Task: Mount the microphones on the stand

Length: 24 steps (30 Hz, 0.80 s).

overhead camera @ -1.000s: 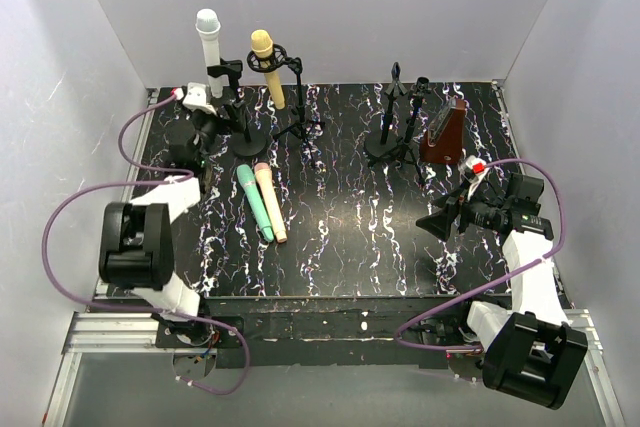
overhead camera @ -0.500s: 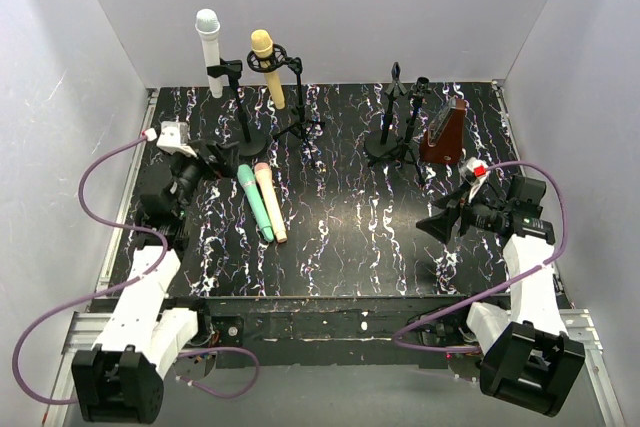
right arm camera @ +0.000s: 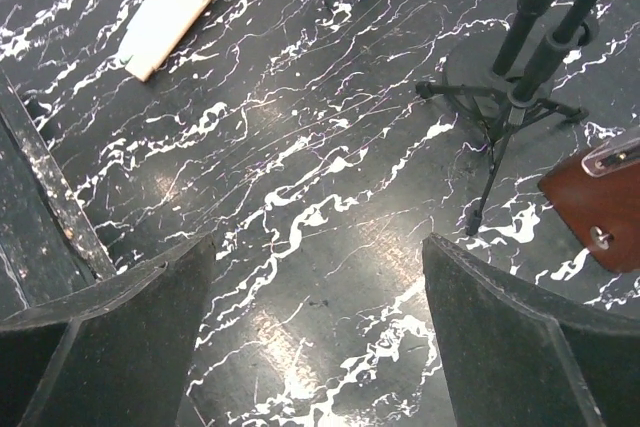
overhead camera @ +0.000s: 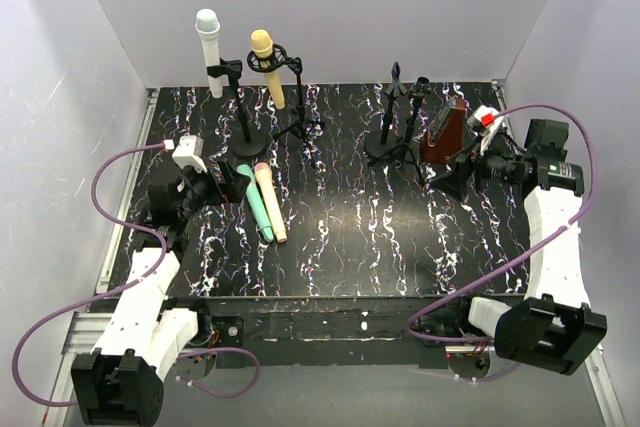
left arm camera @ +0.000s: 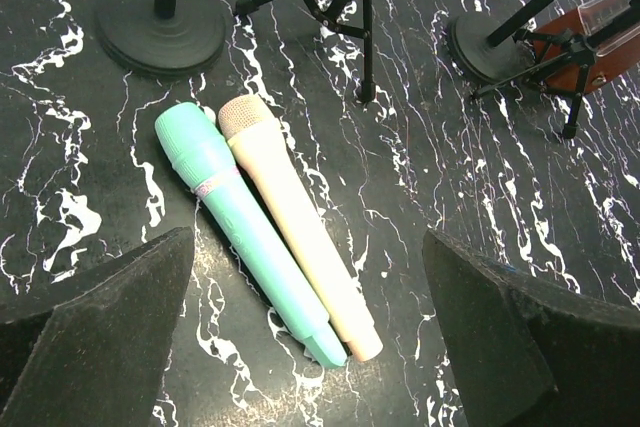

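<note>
At nine o'clock our left gripper [overhead camera: 222, 185] gapes wide beside the mint microphone [left arm camera: 240, 227] and peach microphone [left arm camera: 300, 237], which lie touching. At eleven, the white microphone [overhead camera: 209, 47] and yellow microphone [overhead camera: 267, 67] stand clipped. At three, our right gripper [overhead camera: 455, 175] gapes empty.

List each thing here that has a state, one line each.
white microphone, clipped upright in round-base stand
yellow microphone, clipped head-up in tripod stand
mint green microphone, lying flat, touching the peach-pink one
peach-pink microphone, lying flat, unmounted
two right-hand stands, empty
metronome, standing upright
left gripper, open, empty, above the lying pair
right gripper, open, empty
</note>
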### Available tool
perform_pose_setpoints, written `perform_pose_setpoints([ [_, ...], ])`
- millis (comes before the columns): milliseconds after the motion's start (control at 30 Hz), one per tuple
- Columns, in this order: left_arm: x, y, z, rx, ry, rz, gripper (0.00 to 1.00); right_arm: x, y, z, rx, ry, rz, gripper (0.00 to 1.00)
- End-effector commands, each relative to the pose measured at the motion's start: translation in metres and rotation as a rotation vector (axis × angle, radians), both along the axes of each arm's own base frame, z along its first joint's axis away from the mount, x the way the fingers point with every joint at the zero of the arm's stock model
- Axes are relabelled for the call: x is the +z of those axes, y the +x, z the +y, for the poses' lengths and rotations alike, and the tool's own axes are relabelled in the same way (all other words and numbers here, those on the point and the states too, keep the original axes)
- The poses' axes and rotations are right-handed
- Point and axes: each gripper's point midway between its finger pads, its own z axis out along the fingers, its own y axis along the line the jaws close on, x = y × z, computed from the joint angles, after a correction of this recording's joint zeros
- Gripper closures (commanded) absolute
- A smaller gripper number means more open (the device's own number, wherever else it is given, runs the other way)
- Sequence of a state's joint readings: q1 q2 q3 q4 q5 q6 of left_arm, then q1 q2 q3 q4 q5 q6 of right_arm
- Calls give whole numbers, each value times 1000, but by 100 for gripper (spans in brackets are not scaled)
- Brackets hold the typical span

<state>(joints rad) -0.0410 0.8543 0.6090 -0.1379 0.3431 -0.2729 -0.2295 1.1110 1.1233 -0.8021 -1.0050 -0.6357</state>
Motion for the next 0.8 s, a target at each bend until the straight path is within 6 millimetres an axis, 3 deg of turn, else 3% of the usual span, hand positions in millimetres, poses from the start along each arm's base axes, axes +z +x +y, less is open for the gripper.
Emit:
perform_pose_setpoints([
  [0, 27, -1, 4, 13, 7, -64, 2, 6, 0, 3, 51, -75, 5, 9],
  [233, 27, -1, 12, 54, 36, -55, 2, 14, 4, 26, 227, 41, -81, 9],
  [367, 26, -2, 15, 67, 46, -48, 2, 2, 17, 34, 245, -29, -73, 11],
  [633, 36, -5, 20, 93, 56, -91, 2, 0, 68, 33, -26, -90, -154, 10],
  [767, 36, -5, 19, 89, 59, -89, 2, 2, 71, 46, -52, -63, -186, 10],
])
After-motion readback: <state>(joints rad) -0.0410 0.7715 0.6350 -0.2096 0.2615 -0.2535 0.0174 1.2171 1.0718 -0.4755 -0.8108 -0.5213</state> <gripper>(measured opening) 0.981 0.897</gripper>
